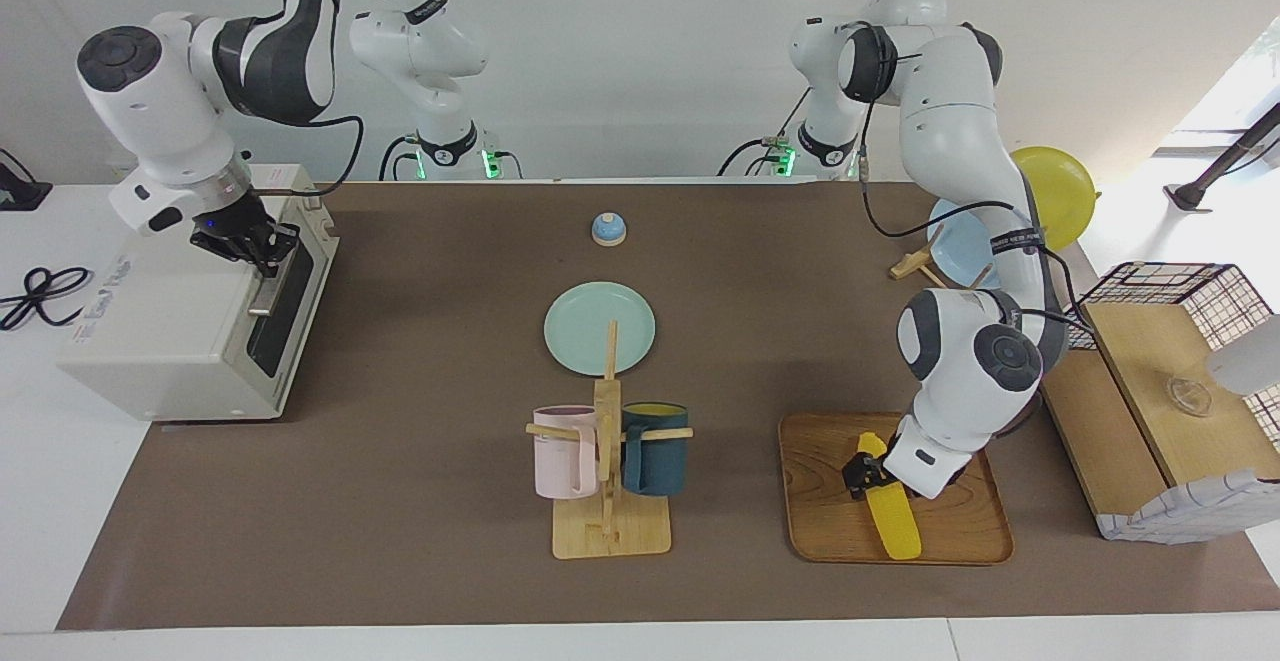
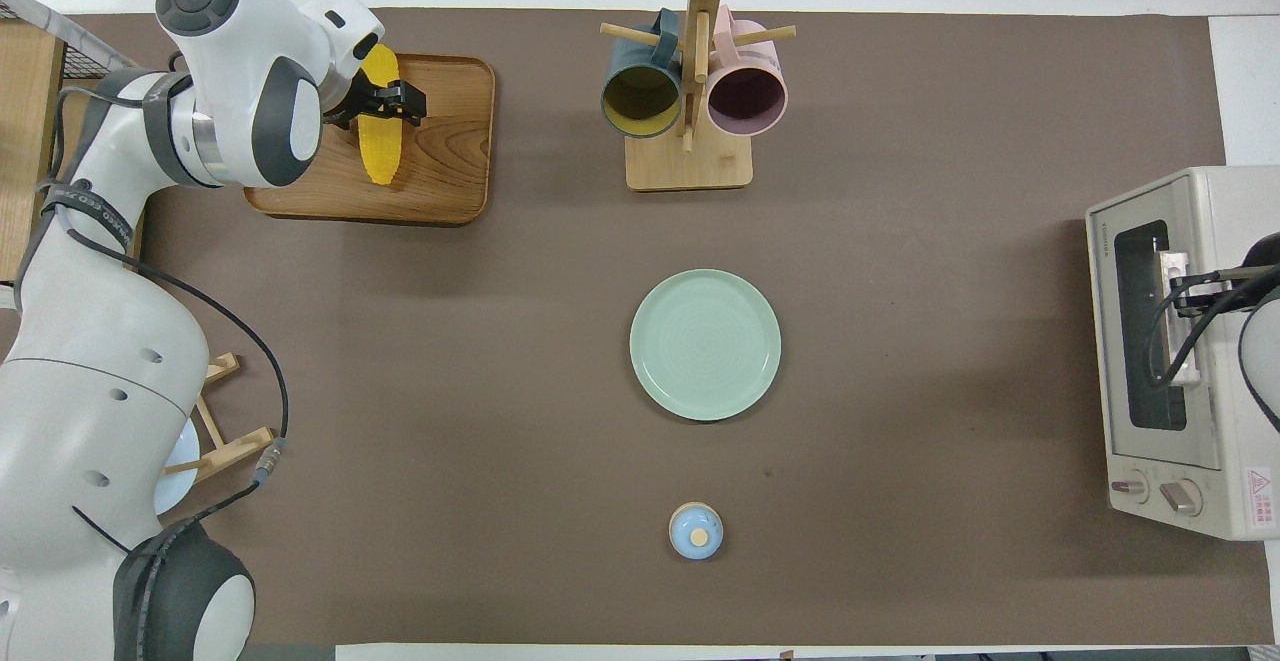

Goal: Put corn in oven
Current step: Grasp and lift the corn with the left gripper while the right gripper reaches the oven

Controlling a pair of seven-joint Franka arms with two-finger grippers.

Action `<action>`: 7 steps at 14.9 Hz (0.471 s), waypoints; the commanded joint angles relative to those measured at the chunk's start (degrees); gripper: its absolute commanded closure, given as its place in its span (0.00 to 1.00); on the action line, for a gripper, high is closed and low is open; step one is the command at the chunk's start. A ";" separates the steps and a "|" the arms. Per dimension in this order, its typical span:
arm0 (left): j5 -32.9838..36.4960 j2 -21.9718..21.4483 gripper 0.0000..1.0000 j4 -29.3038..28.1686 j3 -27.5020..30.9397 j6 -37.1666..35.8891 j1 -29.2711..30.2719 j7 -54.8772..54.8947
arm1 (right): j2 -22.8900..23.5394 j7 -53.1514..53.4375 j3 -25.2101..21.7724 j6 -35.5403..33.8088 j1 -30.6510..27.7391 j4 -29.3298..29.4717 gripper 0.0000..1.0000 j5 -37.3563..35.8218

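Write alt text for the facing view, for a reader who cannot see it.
The left gripper is down at the yellow corn, which lies on a wooden tray at the left arm's end of the table. The right gripper is at the handle of the off-white oven, whose door is shut. A green plate and a mug rack sit mid-table.

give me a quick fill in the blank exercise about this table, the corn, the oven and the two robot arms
1. The corn lies on a wooden ____.
2. The left gripper is down at the ____.
3. The right gripper is at the handle of the ____.
4. On the wooden rack hang a pink mug and a dark blue ____.

Missing words: tray; corn; oven; mug
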 commanded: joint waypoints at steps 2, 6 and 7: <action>-0.33 2.04 0.08 3.52 1.00 0.00 -0.62 0.06 | -0.55 0.11 0.25 -0.25 -1.45 -1.30 1.00 0.54; 0.63 2.04 0.40 3.61 1.18 -0.80 -0.71 0.06 | -0.55 -0.24 0.25 0.27 -2.24 -2.53 1.00 2.04; 0.81 2.04 0.63 3.61 1.26 -1.41 -0.71 0.06 | -0.55 -0.59 0.25 0.54 -2.32 -2.96 1.00 2.39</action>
